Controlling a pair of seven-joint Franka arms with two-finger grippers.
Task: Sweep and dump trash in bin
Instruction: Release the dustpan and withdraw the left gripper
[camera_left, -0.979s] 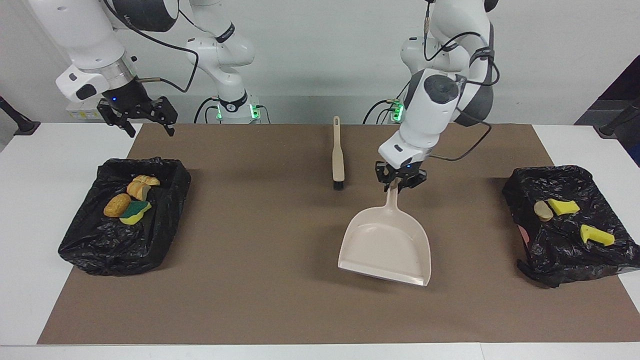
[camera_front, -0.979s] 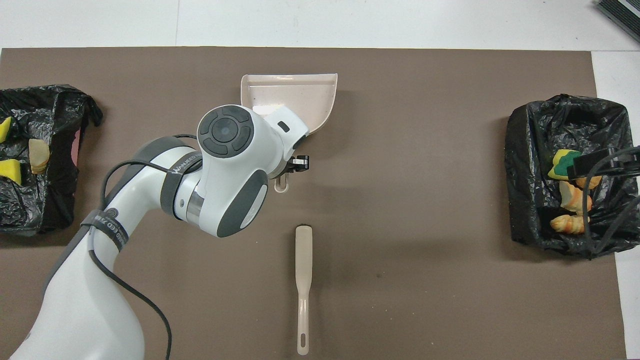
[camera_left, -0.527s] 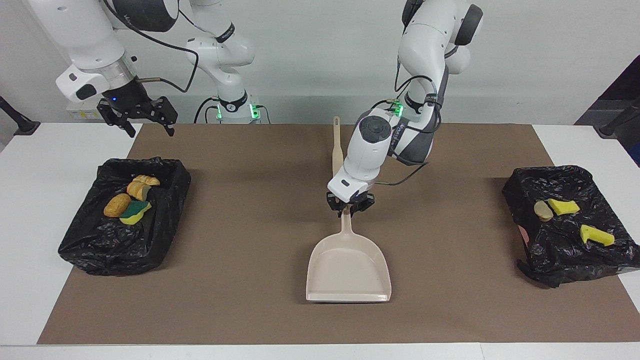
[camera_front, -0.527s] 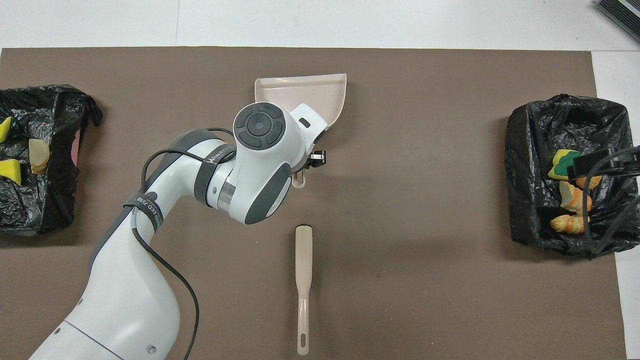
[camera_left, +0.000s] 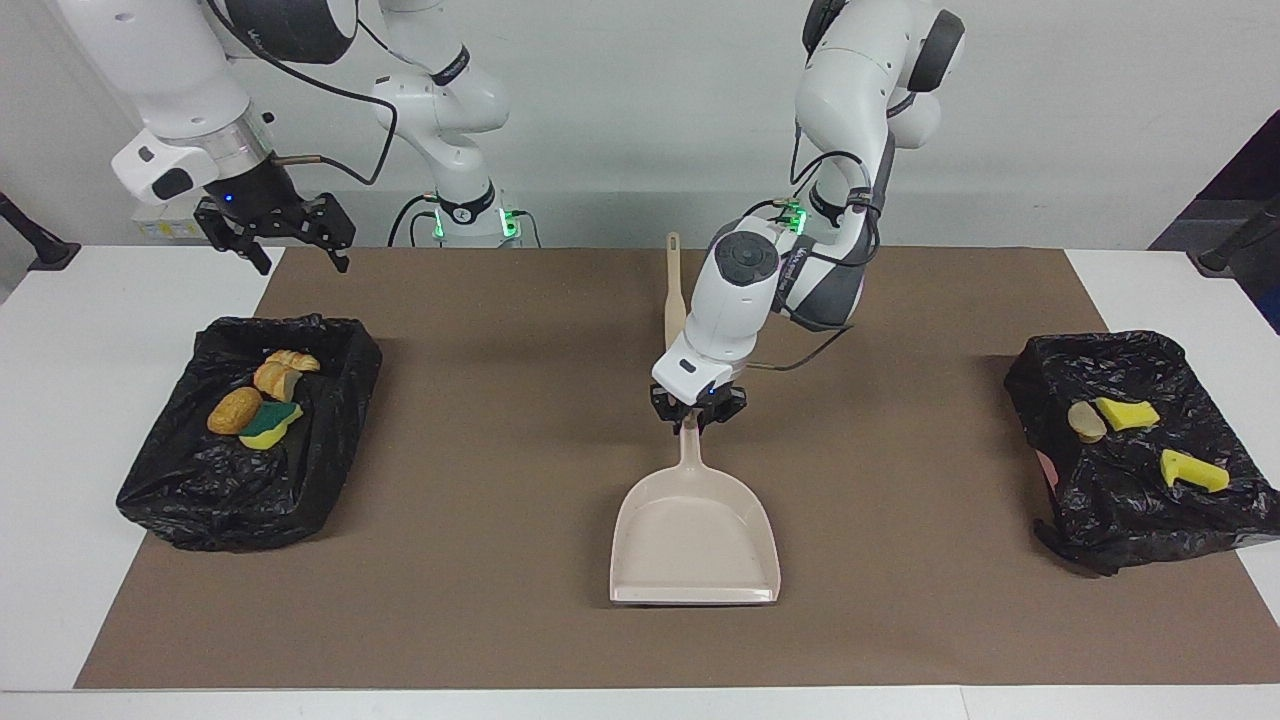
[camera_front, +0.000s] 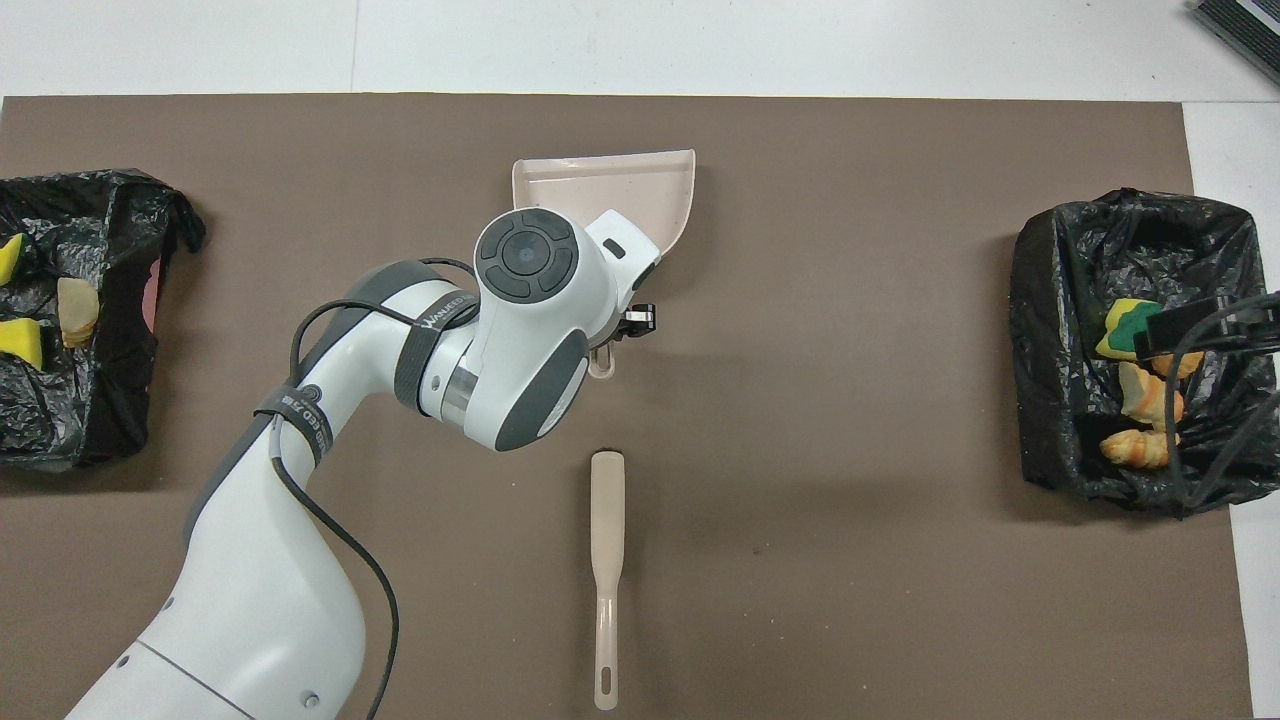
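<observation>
My left gripper (camera_left: 697, 417) is shut on the handle of the beige dustpan (camera_left: 695, 545), which lies flat and empty low on the brown mat, mid-table; the pan also shows in the overhead view (camera_front: 600, 180). The beige brush (camera_front: 606, 540) lies on the mat nearer to the robots. Trash sits in two black-lined bins: bread chunks (camera_left: 235, 410) and a green-backed sponge (camera_left: 270, 425) in the bin (camera_left: 200, 490) at the right arm's end, a bread piece (camera_left: 1085, 421) and yellow sponges (camera_left: 1193, 470) in the bin (camera_left: 1120, 510) at the left arm's end. My right gripper (camera_left: 300, 260) waits, open and empty, above its bin's edge.
The brown mat (camera_left: 480, 560) covers most of the white table. No scraps show on the mat. The two bins stand at either end of it, and the left arm's wrist is just beside the brush's handle in the facing view.
The left arm carried the dustpan toward the middle of the table, squared it up and brought it down to the mat; it has barely moved in the last half second. The right arm has not moved.
</observation>
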